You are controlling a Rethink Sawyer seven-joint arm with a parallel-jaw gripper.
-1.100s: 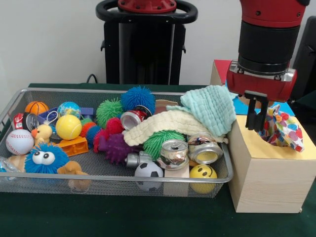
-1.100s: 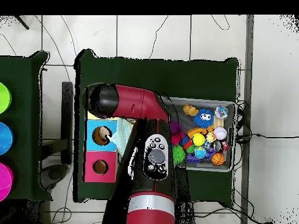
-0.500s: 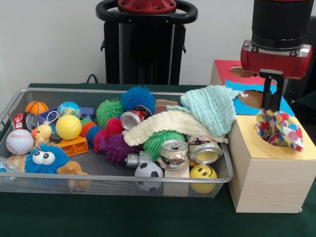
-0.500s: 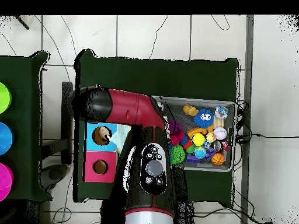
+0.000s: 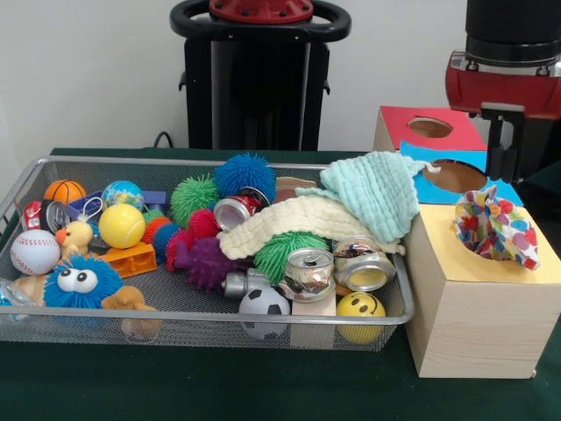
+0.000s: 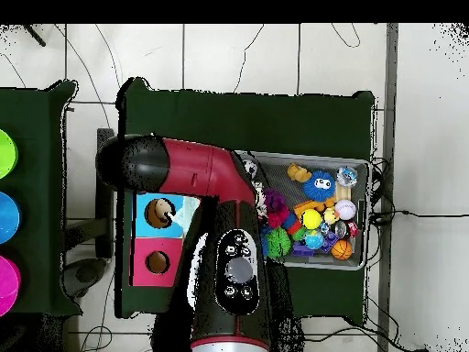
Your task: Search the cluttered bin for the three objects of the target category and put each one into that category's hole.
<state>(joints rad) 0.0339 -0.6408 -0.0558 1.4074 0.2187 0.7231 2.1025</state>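
Four crushed cans (image 5: 308,268), three cloths (image 5: 372,193), six spiky rubber balls (image 5: 244,174), and one wire bin (image 5: 17,197).

Plain pale wall (image 5: 88,79) behind. Dark green cloth over the table (image 5: 202,386). White tiled floor (image 6: 238,55) crossed by thin cables. At far left, second green table (image 6: 37,119) bearing coloured discs (image 6: 5,217).
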